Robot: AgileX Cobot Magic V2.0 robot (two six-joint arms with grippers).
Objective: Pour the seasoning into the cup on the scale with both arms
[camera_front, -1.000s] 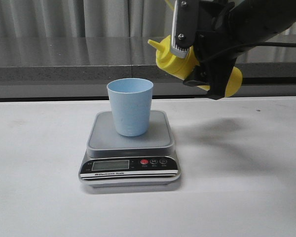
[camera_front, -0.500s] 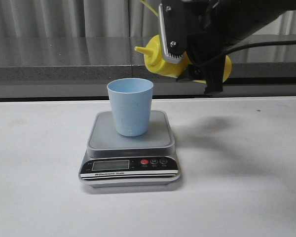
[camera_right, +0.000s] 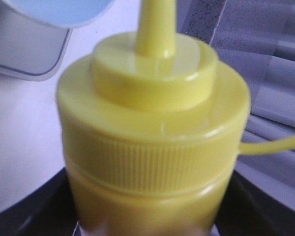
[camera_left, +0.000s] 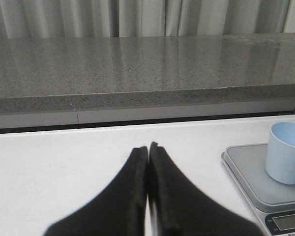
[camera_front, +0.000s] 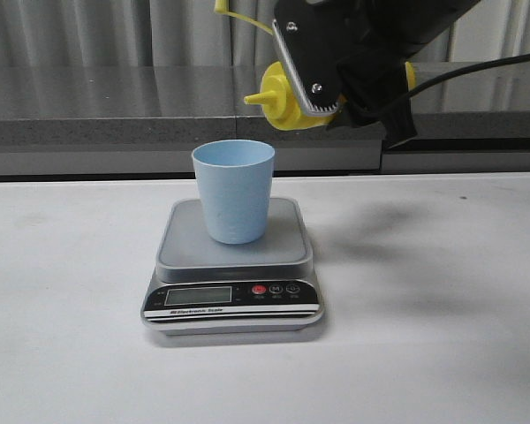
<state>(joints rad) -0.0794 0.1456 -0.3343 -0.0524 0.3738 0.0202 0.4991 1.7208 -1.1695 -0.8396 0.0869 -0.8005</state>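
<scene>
The pale blue cup (camera_front: 233, 190) stands upright on the scale (camera_front: 232, 256) in the middle of the table. My right gripper (camera_front: 336, 84) is shut on the yellow seasoning bottle (camera_front: 287, 99), held on its side in the air above and to the right of the cup. Its nozzle (camera_front: 253, 97) points left, close to over the cup's right rim. In the right wrist view the seasoning bottle (camera_right: 152, 142) fills the frame, with the cup (camera_right: 64, 10) beyond the nozzle. My left gripper (camera_left: 148, 147) is shut on nothing, high over the table left of the scale (camera_left: 250, 174) and the cup (camera_left: 286, 158).
A grey stone ledge (camera_front: 115, 106) runs along the back of the white table (camera_front: 442, 336), with curtains behind it. The bottle's thin tethered cap strap (camera_front: 234, 13) sticks up to the left above the gripper.
My right arm has carried the bottle up and to the left, toward the cup, and turned it so the nozzle lies more level. The cup and scale have stayed still.
</scene>
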